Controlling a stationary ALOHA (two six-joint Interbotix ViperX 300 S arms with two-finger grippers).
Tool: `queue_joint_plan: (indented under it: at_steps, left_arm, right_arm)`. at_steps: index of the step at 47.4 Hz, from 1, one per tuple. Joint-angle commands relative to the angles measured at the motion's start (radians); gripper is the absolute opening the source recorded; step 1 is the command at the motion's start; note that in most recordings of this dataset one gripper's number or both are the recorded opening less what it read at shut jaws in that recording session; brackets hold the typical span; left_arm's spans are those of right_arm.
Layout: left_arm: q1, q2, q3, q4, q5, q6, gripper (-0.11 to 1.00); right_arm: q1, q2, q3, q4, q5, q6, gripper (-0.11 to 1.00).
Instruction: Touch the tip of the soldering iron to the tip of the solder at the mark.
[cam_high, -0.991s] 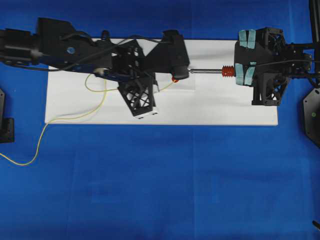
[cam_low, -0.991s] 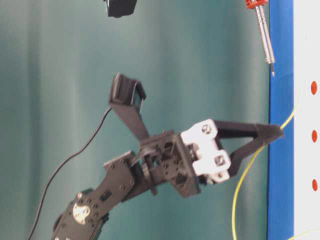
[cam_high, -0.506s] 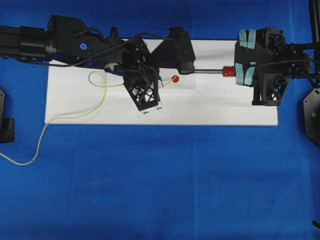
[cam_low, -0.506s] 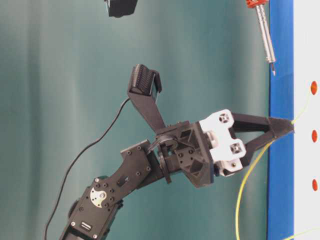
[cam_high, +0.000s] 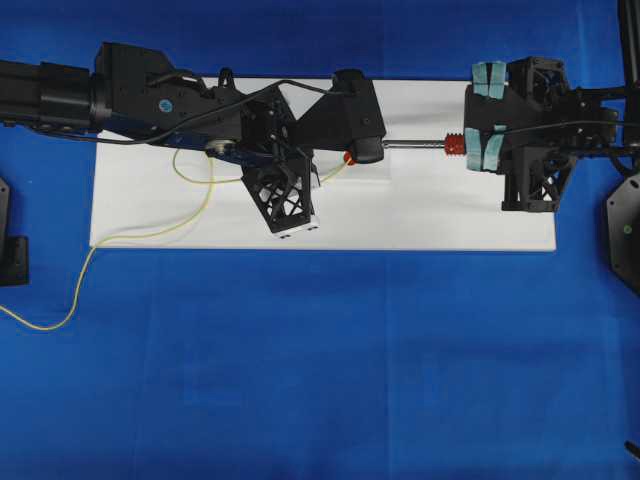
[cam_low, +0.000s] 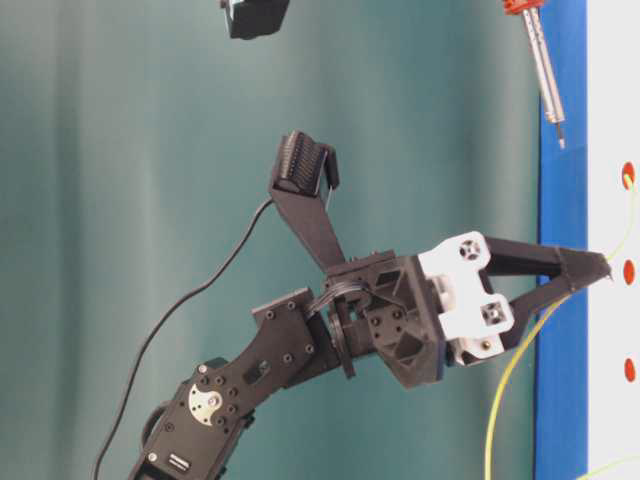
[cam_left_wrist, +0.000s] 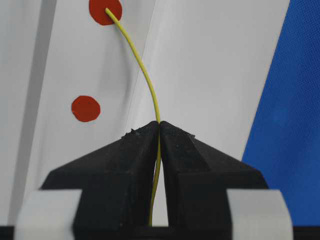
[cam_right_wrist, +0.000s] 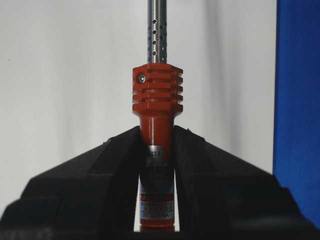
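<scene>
L gripper (cam_left_wrist: 159, 125) has its jaws fully closed on the solder (cam_left_wrist: 148, 82), pinching the thin yellow wire right at the tips. From the pinch the wire curves up and left in the L wrist view, and its cut end lies on the upper red dot (cam_left_wrist: 105, 10). A second red dot (cam_left_wrist: 85, 108) sits lower left, apart from the wire. Both dots are on the white board (cam_high: 440, 215), which rests on the blue worktop (cam_high: 320, 360).

Overhead, the solder trails back from the L gripper (cam_high: 345, 165) in a loop under the L arm, then runs across the board and off its left edge onto the worktop, ending near the left frame edge.

R gripper (cam_right_wrist: 157, 150) has its jaws nearly closed around the soldering iron (cam_right_wrist: 156, 107), clamped on the orange-red handle just below the ribbed collar. The silver perforated shaft points away from the camera over the board. Overhead, the iron lies roughly level, shaft aimed left toward the L arm's camera housing; the tip is hidden beneath that housing there.

Table-level view: iron tip (cam_low: 560, 130) hangs clear of the board, near the dot with the solder end (cam_low: 628, 178) but not touching it. The L gripper tips reach just above the board by the next dot.
</scene>
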Motion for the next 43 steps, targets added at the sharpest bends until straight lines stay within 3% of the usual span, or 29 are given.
queue_joint_plan:
  at_steps: [1,23,43]
  left_arm:
    - [-0.002,-0.026,-0.011,0.003,-0.006,0.002,0.01]
    - [-0.003,-0.026,-0.009,0.003,-0.009,0.006,0.01]
    - [-0.002,-0.025,-0.009,0.003,-0.005,0.009,0.01]
  right_arm:
    - [-0.003,0.000,-0.020,-0.003,-0.006,-0.002,0.06]
    - [-0.002,0.120,-0.104,0.000,0.002,-0.014,0.06]
    - [0.017,0.176,-0.110,0.003,0.000,-0.014,0.06]
